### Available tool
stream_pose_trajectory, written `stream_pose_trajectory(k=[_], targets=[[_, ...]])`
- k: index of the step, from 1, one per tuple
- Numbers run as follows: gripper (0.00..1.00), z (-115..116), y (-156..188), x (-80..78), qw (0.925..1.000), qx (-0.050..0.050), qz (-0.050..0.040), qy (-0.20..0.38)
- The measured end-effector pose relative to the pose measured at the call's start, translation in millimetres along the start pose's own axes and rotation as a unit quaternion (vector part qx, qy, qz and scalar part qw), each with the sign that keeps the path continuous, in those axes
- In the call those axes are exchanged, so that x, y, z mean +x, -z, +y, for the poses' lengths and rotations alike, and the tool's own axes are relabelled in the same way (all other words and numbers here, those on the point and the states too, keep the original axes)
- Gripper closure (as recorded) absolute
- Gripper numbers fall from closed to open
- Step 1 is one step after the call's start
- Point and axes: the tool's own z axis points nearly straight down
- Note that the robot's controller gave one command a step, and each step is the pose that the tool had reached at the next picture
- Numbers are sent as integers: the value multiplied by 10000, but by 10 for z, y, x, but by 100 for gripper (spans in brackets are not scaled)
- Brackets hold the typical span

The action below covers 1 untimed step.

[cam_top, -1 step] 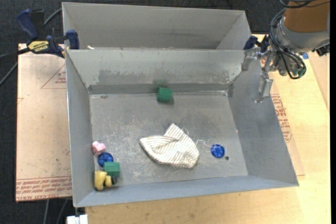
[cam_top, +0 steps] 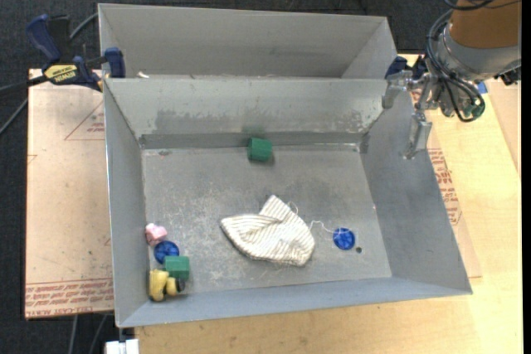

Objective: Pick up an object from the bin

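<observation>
You are looking at your gripper (cam_top: 401, 125) hanging over the right wall of the bin (cam_top: 124, 203), fingers spread apart and gripping nothing. The blue disc (cam_top: 343, 240) is lying nearest, on the floor toward the front-left of it. The striped cloth (cam_top: 270, 235) and green block (cam_top: 260, 149) are sitting further left.

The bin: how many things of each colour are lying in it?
Green blocks: 2
Blue round pieces: 2
Pink piece: 1
Yellow piece: 1
White striped cloth: 1
Total: 7

In the bin (cam_top: 249, 104), a block (cam_top: 260, 149) lies behind the cloth (cam_top: 270, 234), a heap (cam_top: 167, 268) front-left.
</observation>
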Motion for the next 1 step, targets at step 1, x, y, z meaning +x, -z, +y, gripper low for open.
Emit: stream_pose_trajectory(k=[1], targets=[[0, 427, -947, 305, 9997, -22, 65, -226]])
